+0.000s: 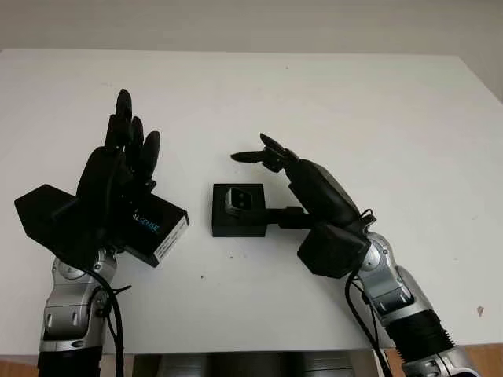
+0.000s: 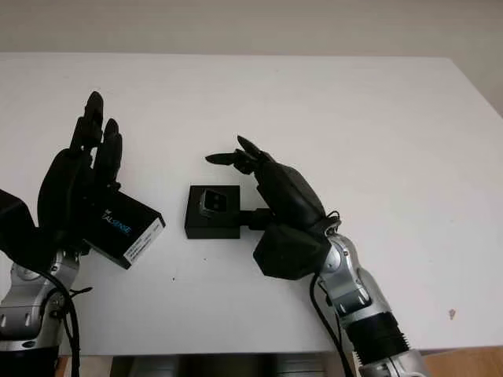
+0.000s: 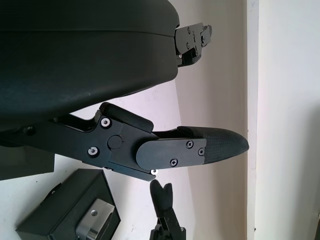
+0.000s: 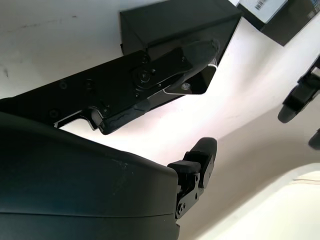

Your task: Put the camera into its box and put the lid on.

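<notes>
Our right hand (image 1: 302, 184) hovered open just beside the box (image 1: 238, 210), holding nothing. Two of its fingers (image 1: 263, 151) reached past the box's far right corner, above the worktop (image 1: 314, 94); the third, lower finger reached in over the box's right side to the camera, and we could not tell whether it touched the wall. The camera (image 1: 238, 199) sat inside the open box, its silver face up, directly below and to the left of those fingers. How deep it sat we could not make out, since the box walls hid its lower part.

Our left hand (image 1: 118, 181) stood well apart from the box, on the far side from the right hand, with its fingers (image 1: 126, 129) pointing up and away from us. It sat over the lid (image 1: 153, 228), a black piece with a white label at its near end. The palm hid the part of the lid beneath it, so we could not tell whether the fingers gripped the lid or merely lay against it. A dark, flat shape jutted out to the left behind the hand; we could not say what it was.

In the left wrist view, one corner of the box (image 3: 65, 210) and the camera's metal face (image 3: 92, 225) appeared beyond a finger (image 3: 200, 147), both cut off by the frame edge.
</notes>
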